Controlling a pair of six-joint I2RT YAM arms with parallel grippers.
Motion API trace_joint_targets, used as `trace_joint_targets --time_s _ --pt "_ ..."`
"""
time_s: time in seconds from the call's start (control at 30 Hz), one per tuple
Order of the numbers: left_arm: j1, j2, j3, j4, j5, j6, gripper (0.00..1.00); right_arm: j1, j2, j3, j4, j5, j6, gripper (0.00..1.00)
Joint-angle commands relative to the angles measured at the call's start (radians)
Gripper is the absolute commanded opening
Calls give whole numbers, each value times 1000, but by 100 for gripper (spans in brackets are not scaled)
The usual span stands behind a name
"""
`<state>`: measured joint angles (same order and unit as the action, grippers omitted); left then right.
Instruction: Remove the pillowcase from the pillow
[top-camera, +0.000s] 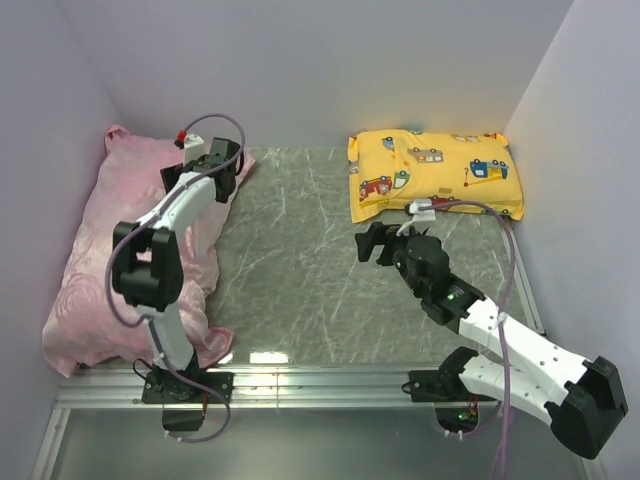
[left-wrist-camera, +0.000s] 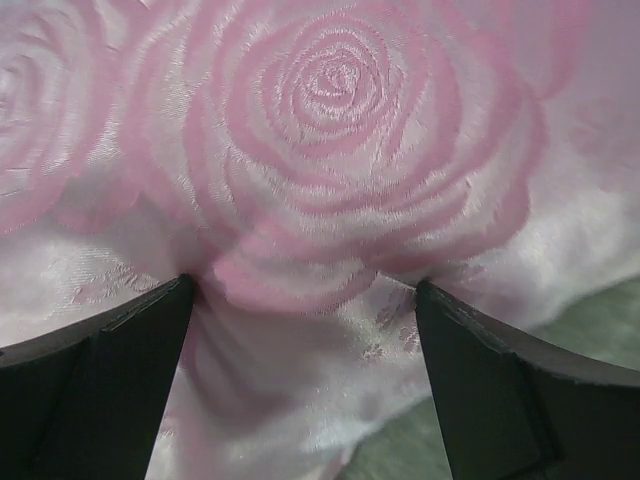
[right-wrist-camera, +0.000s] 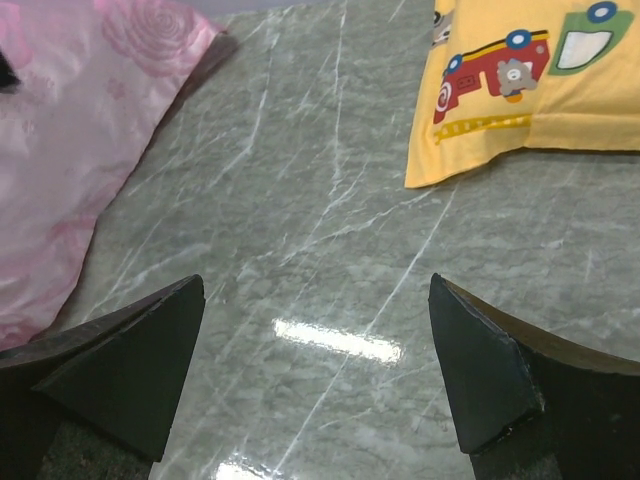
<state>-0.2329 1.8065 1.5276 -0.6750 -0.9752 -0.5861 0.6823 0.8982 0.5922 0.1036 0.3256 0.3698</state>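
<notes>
We reach our left arm (top-camera: 172, 212) far forward, left gripper (top-camera: 214, 160) tipped down, jaws spread wide. Our right arm (top-camera: 497, 333) stretches inward, right gripper (top-camera: 372, 243) likewise agape.

Pink rose-patterned pillowcase (top-camera: 100, 250), yellow cartoon-vehicle pillow (top-camera: 435, 172), grey-green marbled table (top-camera: 300, 270).

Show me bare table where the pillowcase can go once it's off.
The table's middle lies bare, from the pillowcase across to the yellow pillow and right gripper, and down to the near edge. The left side and far right corner are covered.
</notes>
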Motion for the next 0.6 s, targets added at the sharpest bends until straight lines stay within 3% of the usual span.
trace_joint_targets --time_s 0.0,0.07,0.13,0.17,0.23,0.57 --pt "49 97 78 -97 -8 -40 99 -4 25 55 7 -29 -17 99" --pt "61 137 71 -68 18 -26 98 -6 30 54 7 -28 -19 99" --pt "72 145 62 -35 50 -17 83 -4 38 55 5 -25 -20 99" --pt "78 142 54 -29 68 -5 45 -3 38 55 5 -26 -22 99" --pt "78 117 48 -18 102 6 2 -4 50 57 4 -25 -20 99" --pt "-90 -238 42 49 174 216 0 -4 148 72 42 -89 -55 92"
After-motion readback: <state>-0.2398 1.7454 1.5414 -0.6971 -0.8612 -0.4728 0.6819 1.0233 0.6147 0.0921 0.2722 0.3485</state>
